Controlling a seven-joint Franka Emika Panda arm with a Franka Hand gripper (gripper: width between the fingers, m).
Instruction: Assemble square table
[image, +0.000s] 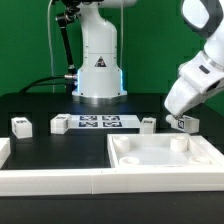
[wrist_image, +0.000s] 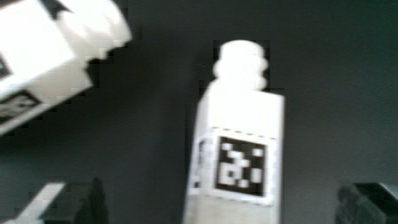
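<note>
The square table's white top (image: 165, 158) lies at the front on the exterior view's right, rim up. Two short white legs (image: 20, 125) (image: 58, 125) lie on the exterior view's left of the marker board, and a third leg (image: 147, 124) lies on its right. My gripper (image: 181, 121) hangs low just behind the top's far right corner. In the wrist view it is open (wrist_image: 217, 205), and a tagged leg (wrist_image: 237, 150) with a threaded tip lies between the dark fingers (wrist_image: 71, 205), which do not touch it. Another white tagged part (wrist_image: 54, 50) lies close by.
The marker board (image: 97, 123) lies in front of the robot's base (image: 98, 70). A long white rail (image: 50, 166) runs along the front on the exterior view's left, joined to the table top's side. The tabletop surface is black.
</note>
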